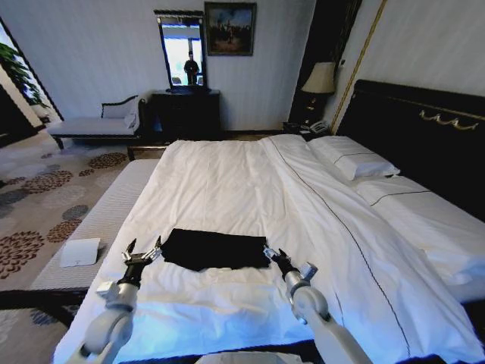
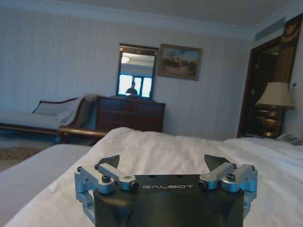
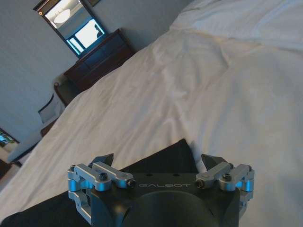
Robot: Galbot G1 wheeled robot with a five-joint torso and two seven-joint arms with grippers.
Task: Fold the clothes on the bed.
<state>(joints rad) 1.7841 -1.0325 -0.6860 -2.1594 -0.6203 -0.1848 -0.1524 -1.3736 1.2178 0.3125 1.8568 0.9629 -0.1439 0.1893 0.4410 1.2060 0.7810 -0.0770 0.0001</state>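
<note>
1. Black soft-fabric T-shirt (image 1: 214, 248), folded into a flat, roughly rectangular packet, lies on the near part of the large double bed with white duvet (image 1: 250, 189), toward the foot end and between the two grippers. No lettering visible on the upper face.
2. In the right wrist view the same black T-shirt (image 3: 161, 158) sits directly under that gripper, one corner pointing up the bed over the white bedding (image 3: 213, 90).
3. Left gripper (image 1: 143, 251) hovers just beside the shirt's left edge, fingers spread wide, nothing between them. The left wrist view confirms it: left gripper (image 2: 163, 163) splayed above bare white duvet (image 2: 156, 146).
4. Right gripper (image 1: 270, 252) sits at the shirt's right edge, very close or touching; cannot tell which from the head view. In its own view the right gripper (image 3: 157, 162) shows fingers apart, holding nothing.
5. White pillows (image 1: 355, 158) rest against the dark, nearly black headboard (image 1: 413, 125) at the far right.
6. Beyond the bed: dark wooden dresser (image 1: 186, 114) with mirror (image 1: 182, 51), framed painting (image 1: 229, 28), pale upholstered chaise bench (image 1: 95, 123), table lamp (image 1: 321, 78).
7. White sheet of paper (image 1: 80, 252) lies on the padded bench at the bed's left side.
</note>
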